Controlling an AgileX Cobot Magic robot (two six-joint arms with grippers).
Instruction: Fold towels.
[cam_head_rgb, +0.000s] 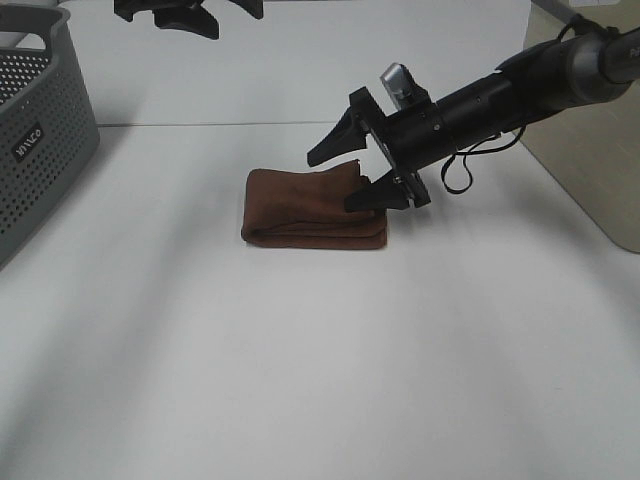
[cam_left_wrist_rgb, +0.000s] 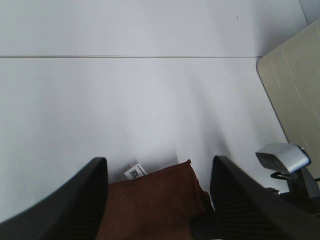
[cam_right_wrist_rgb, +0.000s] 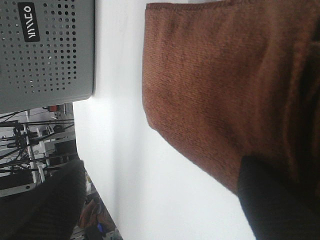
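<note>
The dark reddish-brown towel (cam_head_rgb: 305, 208) lies folded into a thick small rectangle in the middle of the white table (cam_head_rgb: 300, 360). Its top layer rises a little at the right end. My right gripper (cam_head_rgb: 332, 182) is open at that right end, one finger above the towel and the other clear of it. In the right wrist view mostly bare white table shows between the spread fingers (cam_right_wrist_rgb: 280, 200). My left gripper (cam_head_rgb: 185, 20) hangs open and empty high at the back. Its view shows the towel (cam_left_wrist_rgb: 150, 205) and its white tag (cam_left_wrist_rgb: 135, 172) below the fingers (cam_left_wrist_rgb: 75, 205).
A grey perforated basket (cam_head_rgb: 40, 130) stands at the table's left edge and also shows in the right wrist view (cam_right_wrist_rgb: 47, 50). A beige board (cam_head_rgb: 590, 170) lies beyond the table's right side. A seam (cam_head_rgb: 200, 124) runs across the back of the table.
</note>
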